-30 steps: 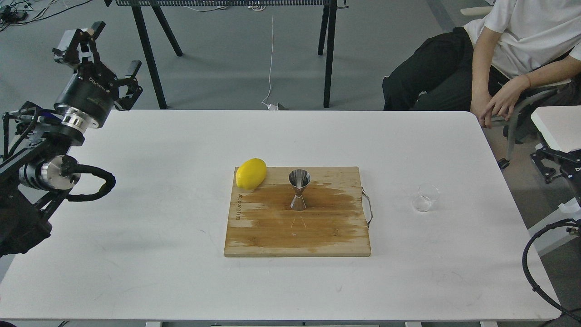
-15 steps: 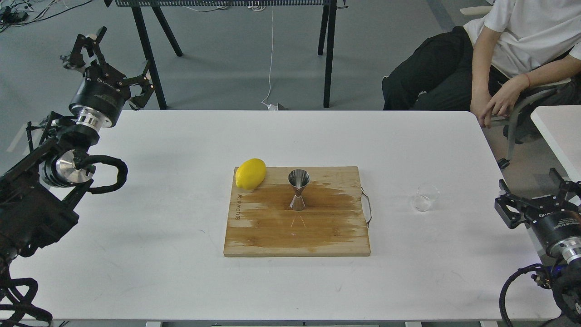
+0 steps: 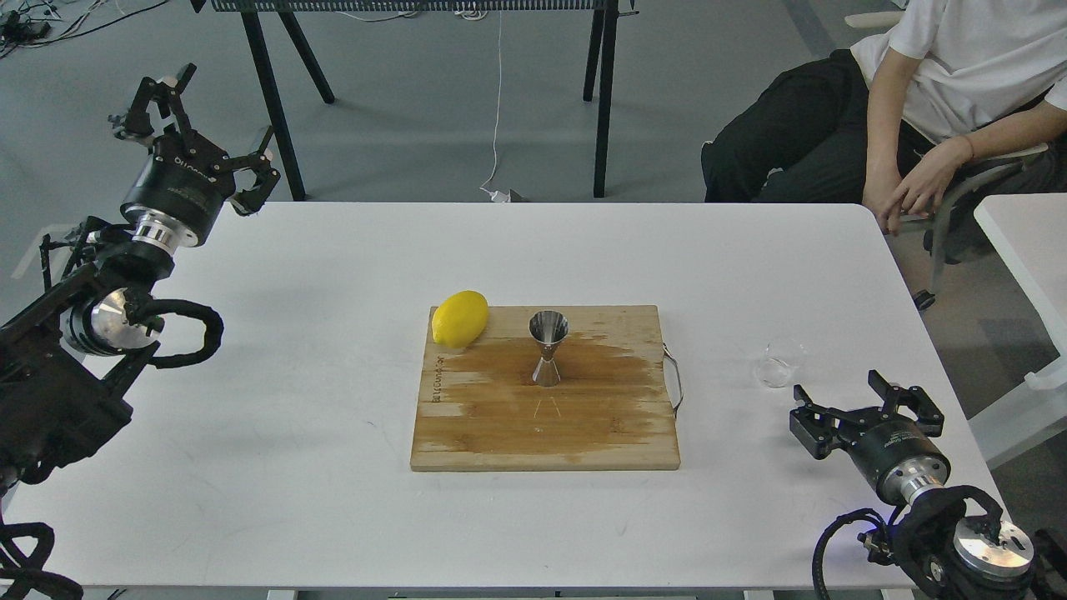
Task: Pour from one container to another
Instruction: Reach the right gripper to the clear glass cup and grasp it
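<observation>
A small clear glass cup [image 3: 779, 364] stands on the white table [image 3: 317, 417], right of the wooden cutting board [image 3: 500, 425]. The steel hourglass jigger [image 3: 548, 347] stands upright on the board's middle, with a yellow lemon [image 3: 459, 318] at the board's far left corner. My right gripper [image 3: 867, 407] is open, low over the table just in front of the glass cup and apart from it. My left gripper [image 3: 196, 117] is open at the table's far left edge, holding nothing.
A seated person [image 3: 909, 108] is at the far right, one hand [image 3: 904, 196] near the table's back corner. Black table legs [image 3: 604, 92] stand behind. A second white table [image 3: 1021, 242] edges in at right. The board has a metal handle [image 3: 673, 382] on its right side.
My right arm has come in from the right edge and moved left and forward, now close in front of the glass cup. My left gripper shifted slightly and turned at the far left.
</observation>
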`<state>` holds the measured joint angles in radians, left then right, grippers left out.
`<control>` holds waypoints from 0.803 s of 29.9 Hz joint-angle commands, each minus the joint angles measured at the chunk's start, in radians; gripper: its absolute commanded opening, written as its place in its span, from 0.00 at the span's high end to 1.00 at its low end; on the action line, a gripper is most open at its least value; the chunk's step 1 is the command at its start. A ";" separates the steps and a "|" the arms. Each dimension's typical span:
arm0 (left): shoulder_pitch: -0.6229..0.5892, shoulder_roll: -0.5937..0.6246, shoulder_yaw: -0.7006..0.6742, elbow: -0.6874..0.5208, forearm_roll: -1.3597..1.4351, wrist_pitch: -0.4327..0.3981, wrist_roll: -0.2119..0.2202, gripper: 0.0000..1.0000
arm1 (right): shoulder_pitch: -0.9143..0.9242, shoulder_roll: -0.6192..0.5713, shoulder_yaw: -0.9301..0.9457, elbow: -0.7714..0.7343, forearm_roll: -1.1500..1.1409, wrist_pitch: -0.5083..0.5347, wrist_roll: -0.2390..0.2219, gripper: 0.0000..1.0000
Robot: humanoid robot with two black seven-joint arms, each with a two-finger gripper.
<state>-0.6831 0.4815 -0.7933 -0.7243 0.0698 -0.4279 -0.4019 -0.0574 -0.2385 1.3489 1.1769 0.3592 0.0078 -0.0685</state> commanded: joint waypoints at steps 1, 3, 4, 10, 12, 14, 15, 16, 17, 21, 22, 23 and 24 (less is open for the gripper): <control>0.001 0.003 0.000 0.000 -0.001 -0.014 0.000 0.00 | 0.016 0.011 -0.025 -0.009 0.000 -0.009 0.001 0.00; 0.001 0.003 0.000 0.000 -0.001 -0.014 0.000 0.00 | 0.040 0.011 -0.030 -0.034 0.000 -0.011 0.001 0.00; 0.001 0.003 0.000 0.000 -0.001 -0.014 0.000 0.00 | 0.054 0.011 -0.034 -0.046 0.000 -0.014 0.001 0.00; 0.002 0.003 0.002 0.000 0.004 -0.015 0.014 0.00 | 0.152 0.061 -0.073 -0.180 0.000 -0.014 0.006 0.00; 0.002 0.005 0.000 0.000 0.004 -0.015 0.014 0.00 | 0.160 0.074 -0.074 -0.200 0.000 -0.009 0.007 0.01; 0.002 0.005 0.000 0.000 0.004 -0.015 0.014 0.00 | 0.163 0.084 -0.074 -0.210 0.000 -0.005 0.009 0.01; 0.002 0.006 0.000 0.003 0.004 -0.015 0.014 0.00 | 0.166 0.088 -0.074 -0.218 0.000 -0.003 0.009 0.02; 0.002 0.006 0.000 0.006 0.004 -0.017 0.015 0.00 | 0.171 0.090 -0.074 -0.224 0.000 0.000 0.009 0.02; 0.001 0.008 0.000 0.012 0.004 -0.017 0.015 0.00 | 0.180 0.090 -0.073 -0.233 0.000 0.006 0.009 0.02; 0.001 0.008 0.000 0.028 0.004 -0.017 0.015 0.00 | 0.200 0.091 -0.073 -0.272 0.000 0.023 0.009 0.07; 0.001 0.008 0.000 0.028 0.004 -0.017 0.015 0.00 | 0.206 0.091 -0.073 -0.276 0.000 0.023 0.009 0.09; 0.001 0.008 0.000 0.028 0.004 -0.017 0.015 0.00 | 0.211 0.091 -0.073 -0.281 0.000 0.023 0.007 0.11; 0.001 0.008 0.000 0.028 0.004 -0.017 0.015 0.00 | 0.212 0.091 -0.073 -0.284 0.000 0.023 0.007 0.12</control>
<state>-0.6814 0.4896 -0.7931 -0.6980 0.0737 -0.4447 -0.3865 0.1442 -0.1475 1.2760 0.9061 0.3588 0.0285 -0.0598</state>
